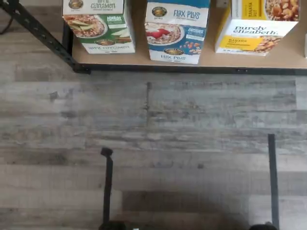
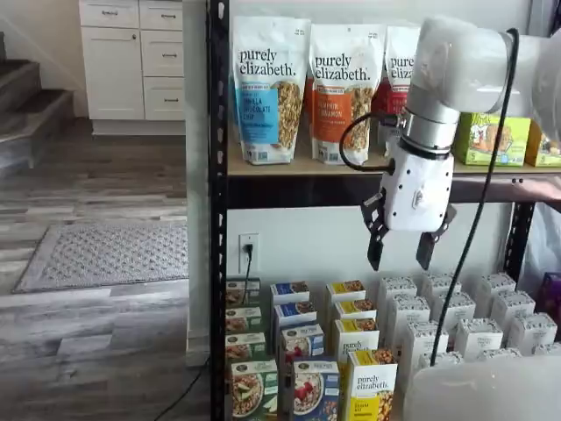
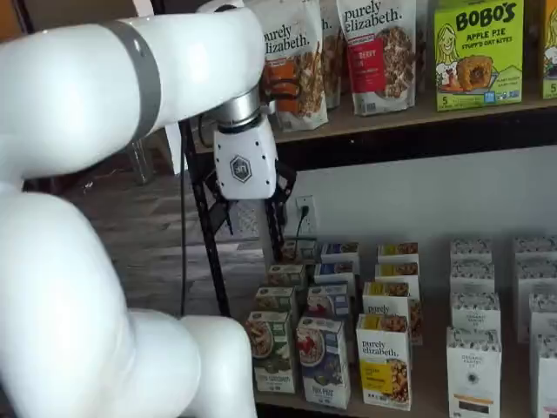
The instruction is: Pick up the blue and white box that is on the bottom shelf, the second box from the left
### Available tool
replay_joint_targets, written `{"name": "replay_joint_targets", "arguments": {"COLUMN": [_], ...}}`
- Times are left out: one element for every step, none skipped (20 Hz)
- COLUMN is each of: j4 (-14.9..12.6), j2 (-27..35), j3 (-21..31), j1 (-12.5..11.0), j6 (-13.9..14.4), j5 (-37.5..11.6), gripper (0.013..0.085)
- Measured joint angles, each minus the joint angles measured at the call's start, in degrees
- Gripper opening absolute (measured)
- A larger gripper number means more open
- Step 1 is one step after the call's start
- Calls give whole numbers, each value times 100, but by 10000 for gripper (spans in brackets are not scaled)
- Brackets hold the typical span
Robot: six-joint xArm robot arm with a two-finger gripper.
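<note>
Pincer (image 2: 401, 250): hangs in the air in front of the rack, below the upper shelf board (image 2: 351, 167); its two black fingers (image 2: 375, 247) point down with a plain gap between them, so it stands open.
Pincer's hold: nothing sits between the fingers and they touch no box; in a shelf view they are well above the cartons.
Pincer from the other side: in a shelf view the white body (image 3: 244, 165) shows with a dark finger on each side of it and a gap between them.
Blue and white box (image 2: 316, 390): upright at the front edge of the bottom shelf (image 1: 201, 60), showing a bowl with red berries; seen in both shelf views (image 3: 324, 361) and in the wrist view (image 1: 176, 29).
Its neighbours: the green-and-white carton (image 2: 252, 390) just beside it toward the rack's black upright (image 2: 216, 210), the yellow-and-white carton (image 2: 372, 390) just beside it on the other side.
Behind it: more blue cartons lined up toward the wall.
Floor (image 1: 153, 143): grey wood planks in front of the shelf edge.
</note>
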Motion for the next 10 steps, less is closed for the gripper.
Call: {"name": "replay_joint_targets", "arguments": {"j4": [44,60,57,13,-36,-78,-111,-127,-120,-102], "j2": [35,71,107,135,149,162,192,222,256,293], "j3": [31,59,97,150,204,259,324,378,436,491], "j1": [-19,-23,-12,20,51,79,106,124,135,142], "j6": [-31,-40,-36,-3,32,64,94,114,117,115], "j5": [-53,-104,-175,-270,-374,-478,-596,-700,-813,-919], "gripper": [850,850,850,850,850,850,850,850,850,850]}}
